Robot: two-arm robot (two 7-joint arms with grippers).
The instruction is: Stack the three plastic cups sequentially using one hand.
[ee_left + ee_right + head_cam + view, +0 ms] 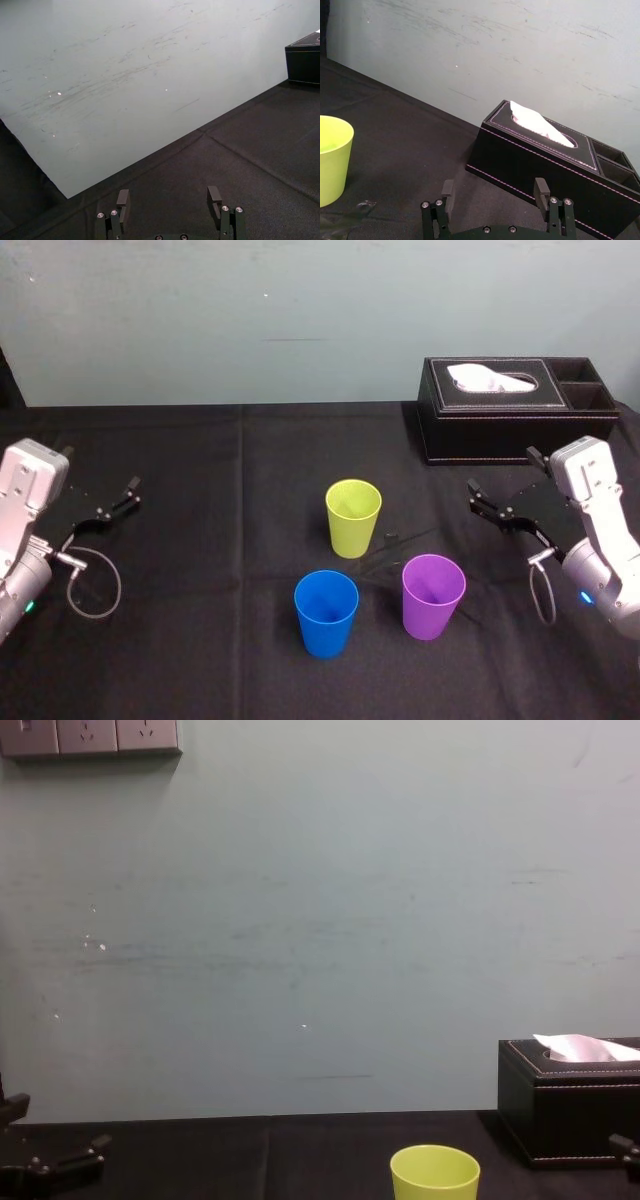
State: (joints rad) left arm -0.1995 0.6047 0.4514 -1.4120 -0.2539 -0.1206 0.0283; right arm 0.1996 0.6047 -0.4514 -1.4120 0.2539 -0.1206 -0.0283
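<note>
With the yellow-green cup (353, 517), blue cup (326, 612) and purple cup (433, 595) standing apart and unstacked on the black table (200, 660), and the left gripper (168, 195) and right gripper (493, 187) hovering at either side, jaws apart, the opening reach for one cup seemingly comes next.

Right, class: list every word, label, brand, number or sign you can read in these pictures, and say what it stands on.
No text can be read.
Plain, no print: yellow-green plastic cup, blue plastic cup, purple plastic cup.
No lettering: black stitched tissue box.
No legible marking: grey wall sockets.
No readable label: left hand, right hand.
</note>
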